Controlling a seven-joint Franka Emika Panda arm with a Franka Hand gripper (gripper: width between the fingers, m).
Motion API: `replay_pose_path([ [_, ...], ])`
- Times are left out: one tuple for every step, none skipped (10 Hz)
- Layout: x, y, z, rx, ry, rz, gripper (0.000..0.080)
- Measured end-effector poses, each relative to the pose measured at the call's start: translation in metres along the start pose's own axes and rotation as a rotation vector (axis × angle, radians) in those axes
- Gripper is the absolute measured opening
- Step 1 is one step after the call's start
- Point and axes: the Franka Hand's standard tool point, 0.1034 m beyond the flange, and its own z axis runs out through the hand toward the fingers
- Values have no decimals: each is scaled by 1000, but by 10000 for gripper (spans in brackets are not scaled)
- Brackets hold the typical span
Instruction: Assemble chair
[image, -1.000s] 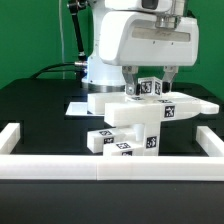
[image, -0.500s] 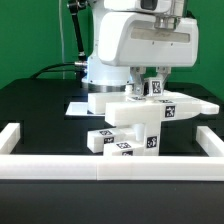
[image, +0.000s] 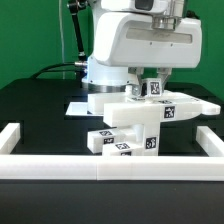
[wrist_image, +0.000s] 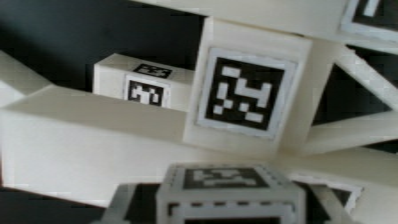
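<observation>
The black counter (image: 35, 110) carries the chair (image: 135, 120) parts, stacked near its front. A white rail (image: 60, 166) borders it. The marker board (image: 77, 108) lies flat behind.

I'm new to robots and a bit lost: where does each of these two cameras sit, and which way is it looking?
Exterior view: off the arm, facing the arm across the border rail; arm and hand show.
Wrist view: on the wrist, looking close at the chair parts; beside the small cube, probably the hand's fingers.
Shared: the small cube and tagged chair parts.
</observation>
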Motion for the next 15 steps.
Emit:
replay_pose_path([
  [1,0,0,-2,3,99,269],
  [2,-1,0,0,2,210,269],
  [2,-1,-1,1,1,311,269],
  [2,-1,0,1,1,373,270],
  [2,-1,0,2,1,482,270],
  [2,-1,0,2,1,545,271],
  [2,0,0,2,1,586,271],
  [2,0,0,5,2,683,271],
  [2,0,0,9,2,767,271],
  [2,1,0,16,-5,831,271],
  [1,2,0,21,-12,902,271],
  [1,1,0,36,-13,1004,271],
  [2,1,0,46,-11,1071,271],
  [2,1,0,46,-12,1086,271],
  [2,1,0,46,-12,1081,374],
])
